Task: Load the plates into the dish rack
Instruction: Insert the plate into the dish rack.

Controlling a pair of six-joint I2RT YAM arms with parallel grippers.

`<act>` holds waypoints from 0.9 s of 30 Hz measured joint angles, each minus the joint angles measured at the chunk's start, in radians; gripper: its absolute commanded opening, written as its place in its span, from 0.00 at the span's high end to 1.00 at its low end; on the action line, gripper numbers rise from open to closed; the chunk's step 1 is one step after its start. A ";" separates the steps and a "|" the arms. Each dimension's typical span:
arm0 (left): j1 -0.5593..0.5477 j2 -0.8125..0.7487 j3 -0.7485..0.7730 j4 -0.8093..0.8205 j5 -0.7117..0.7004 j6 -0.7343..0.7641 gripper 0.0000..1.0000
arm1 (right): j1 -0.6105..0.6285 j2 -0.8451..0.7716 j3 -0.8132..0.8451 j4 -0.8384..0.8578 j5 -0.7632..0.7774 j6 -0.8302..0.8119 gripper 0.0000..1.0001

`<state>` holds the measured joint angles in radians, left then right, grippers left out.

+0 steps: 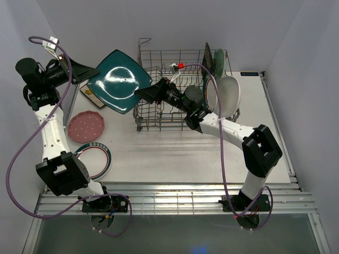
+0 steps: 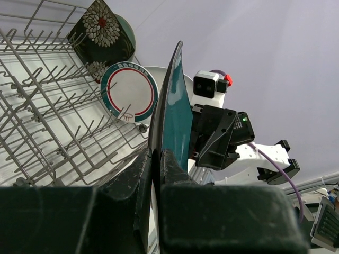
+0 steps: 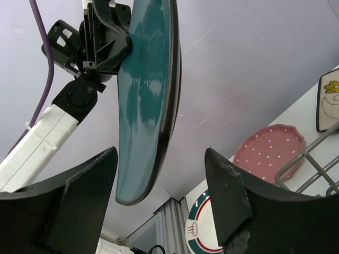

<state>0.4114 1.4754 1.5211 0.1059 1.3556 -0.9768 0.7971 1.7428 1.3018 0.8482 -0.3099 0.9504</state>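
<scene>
My left gripper [image 1: 87, 74] is shut on the left corner of the teal square plate [image 1: 119, 80], which it holds tilted in the air left of the dish rack [image 1: 164, 52]. In the left wrist view the plate [image 2: 175, 111] stands edge-on, pinched at the gripper [image 2: 153, 159]. My right gripper [image 1: 145, 94] is open at the plate's right corner. The right wrist view has the plate's edge [image 3: 148, 95] between the fingers of the gripper [image 3: 161, 159], touching neither. The rack's right end holds a black floral square plate [image 1: 207, 55], a mint plate [image 1: 219, 61], a green-rimmed plate [image 2: 130, 98] and a white plate [image 1: 229, 95].
On the table left of the rack lie a pink dotted plate [image 1: 86, 126], a green-rimmed round plate [image 1: 95, 159] and a cream floral square plate [image 1: 87, 94] partly under the teal one. The rack's left rows of tines [image 2: 47, 121] hold nothing.
</scene>
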 measured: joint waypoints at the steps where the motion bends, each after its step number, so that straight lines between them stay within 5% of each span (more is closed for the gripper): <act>1: -0.003 0.000 -0.003 0.000 -0.003 0.000 1.00 | 0.003 0.007 0.004 0.000 0.000 0.004 0.32; 10: -0.016 0.000 -0.013 0.001 -0.025 0.008 1.00 | 0.026 0.041 0.011 0.030 0.013 0.031 0.62; 21: -0.021 -0.001 -0.043 0.014 -0.045 0.015 1.00 | 0.032 0.043 0.011 0.038 0.045 0.051 0.73; 27: -0.023 -0.004 -0.058 0.031 -0.050 0.027 1.00 | 0.032 0.043 0.009 0.021 0.062 0.057 0.89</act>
<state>0.3885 1.4712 1.4628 0.1368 1.3052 -0.9497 0.8295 1.7855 1.3109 0.8692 -0.2481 1.0073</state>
